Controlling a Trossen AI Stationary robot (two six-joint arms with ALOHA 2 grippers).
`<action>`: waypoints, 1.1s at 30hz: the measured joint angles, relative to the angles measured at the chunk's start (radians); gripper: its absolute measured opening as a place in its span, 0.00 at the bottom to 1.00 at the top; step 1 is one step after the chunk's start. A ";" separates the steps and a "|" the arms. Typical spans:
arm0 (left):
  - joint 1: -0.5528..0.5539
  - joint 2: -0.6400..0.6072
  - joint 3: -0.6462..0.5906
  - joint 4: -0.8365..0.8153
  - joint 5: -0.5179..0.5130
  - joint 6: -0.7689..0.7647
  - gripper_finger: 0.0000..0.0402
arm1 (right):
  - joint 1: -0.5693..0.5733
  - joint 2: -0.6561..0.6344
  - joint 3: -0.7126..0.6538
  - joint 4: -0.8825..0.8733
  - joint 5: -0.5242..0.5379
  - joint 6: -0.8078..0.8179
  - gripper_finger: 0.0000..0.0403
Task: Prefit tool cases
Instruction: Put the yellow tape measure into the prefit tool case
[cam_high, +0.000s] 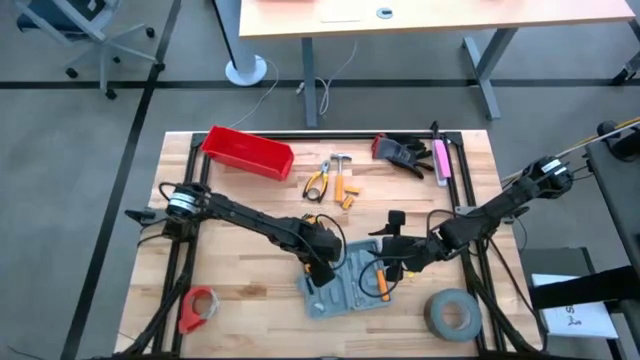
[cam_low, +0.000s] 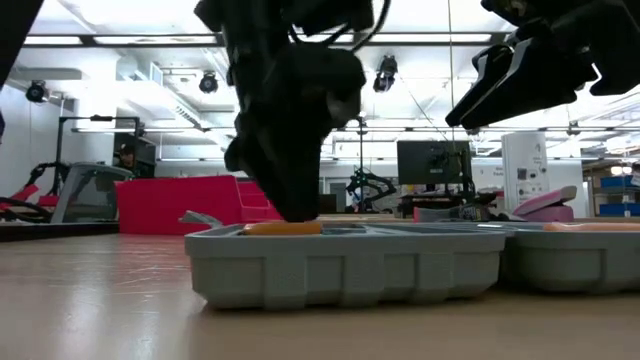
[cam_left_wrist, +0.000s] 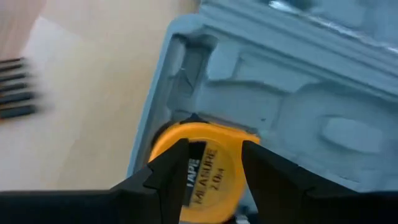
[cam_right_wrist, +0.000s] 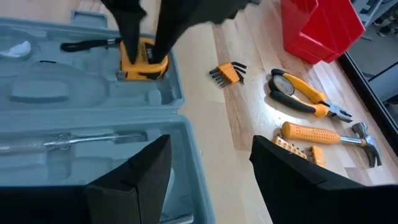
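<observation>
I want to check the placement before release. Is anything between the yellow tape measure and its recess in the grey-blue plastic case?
Nothing visible is. The left end effector holds the round yellow tape measure right at a corner recess of the open grey-blue plastic tool case, and the recess around it looks empty.

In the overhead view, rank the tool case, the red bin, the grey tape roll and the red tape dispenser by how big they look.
1. tool case
2. red bin
3. grey tape roll
4. red tape dispenser

The arms cover part of the case, yet it clearly looks largest.
</observation>
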 joint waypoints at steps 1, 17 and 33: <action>-0.001 0.014 0.006 0.006 0.015 0.002 0.39 | 0.000 0.000 0.000 -0.002 0.000 0.000 0.49; -0.002 -0.030 0.119 -0.126 -0.044 0.011 0.35 | 0.000 0.000 0.000 -0.009 -0.001 0.025 0.49; -0.011 -0.030 0.117 -0.125 -0.035 0.013 0.39 | 0.000 0.000 0.000 -0.008 -0.001 0.026 0.49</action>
